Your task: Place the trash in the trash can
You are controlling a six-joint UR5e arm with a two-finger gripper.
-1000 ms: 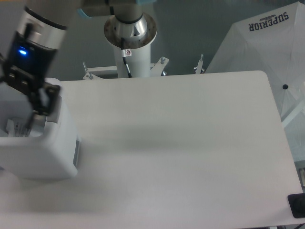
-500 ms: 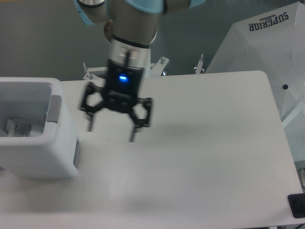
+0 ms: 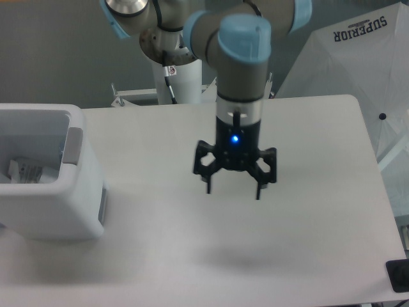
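The white boxy trash can (image 3: 77, 192) stands at the table's left edge. Inside it lies the trash (image 3: 25, 171), a whitish crumpled piece with dark print; little else of the inside shows. My gripper (image 3: 234, 190) hangs open above the middle of the white table, well to the right of the can, with nothing between its fingers. A blue light glows on its body.
The arm's base column (image 3: 179, 70) rises behind the table's far edge. A white open umbrella (image 3: 358, 64) printed SUPERIOR stands at the back right. A small black object (image 3: 399, 275) sits at the table's front right corner.
The gripper has left the trash can and swung right across the table to the middle, staying open and empty.
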